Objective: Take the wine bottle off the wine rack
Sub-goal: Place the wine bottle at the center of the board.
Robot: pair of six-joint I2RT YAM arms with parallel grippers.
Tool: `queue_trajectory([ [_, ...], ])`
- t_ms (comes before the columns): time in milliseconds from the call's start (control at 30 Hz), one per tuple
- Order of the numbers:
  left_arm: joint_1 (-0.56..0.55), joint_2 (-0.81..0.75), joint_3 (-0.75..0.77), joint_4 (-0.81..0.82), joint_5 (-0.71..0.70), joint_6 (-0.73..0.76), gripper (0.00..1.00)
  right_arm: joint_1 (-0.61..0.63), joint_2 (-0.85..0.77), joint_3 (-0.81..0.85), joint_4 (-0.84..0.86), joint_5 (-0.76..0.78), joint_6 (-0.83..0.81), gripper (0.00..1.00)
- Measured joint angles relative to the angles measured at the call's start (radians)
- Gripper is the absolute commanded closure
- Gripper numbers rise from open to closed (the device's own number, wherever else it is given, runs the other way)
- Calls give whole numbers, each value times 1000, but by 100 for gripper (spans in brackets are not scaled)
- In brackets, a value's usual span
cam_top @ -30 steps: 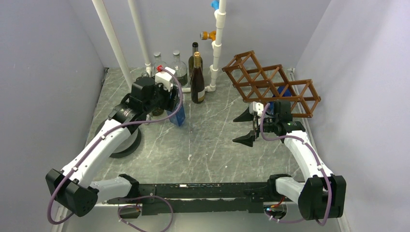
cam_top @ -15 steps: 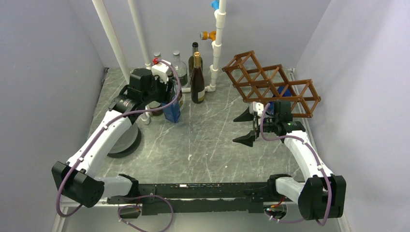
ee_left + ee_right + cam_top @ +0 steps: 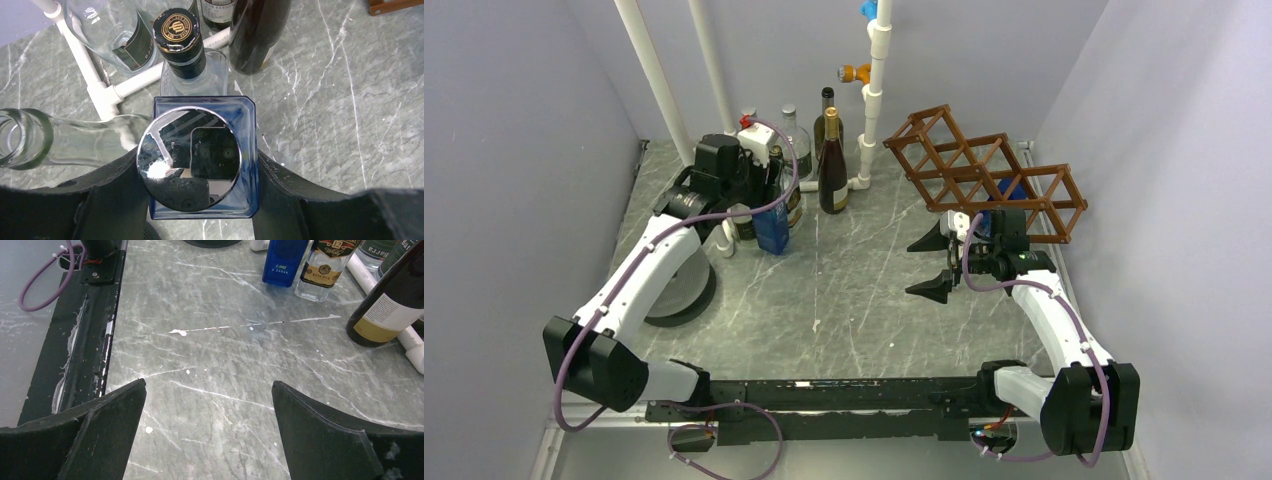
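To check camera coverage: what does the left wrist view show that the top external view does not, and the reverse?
Only left wrist: the shiny cap on the blue bottle, seen from above. Only top external: most of the wine rack and the open, empty right gripper. Both: the blue bottle in the left gripper, the dark wine bottle, the table.

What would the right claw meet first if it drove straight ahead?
Way looks free: only bare table ahead of the open right claw. The blue bottle stands far off, beside that line; depth unclear.
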Motion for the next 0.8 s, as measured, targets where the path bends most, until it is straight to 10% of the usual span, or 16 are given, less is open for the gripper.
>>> queue_trajectory([
  [333,20,49,16,-3,10,3,100,-3,0,0,0,0,-3,0],
  [800,27,66,22,-4,24,3,74,-4,0,0,-1,0,-10,0],
])
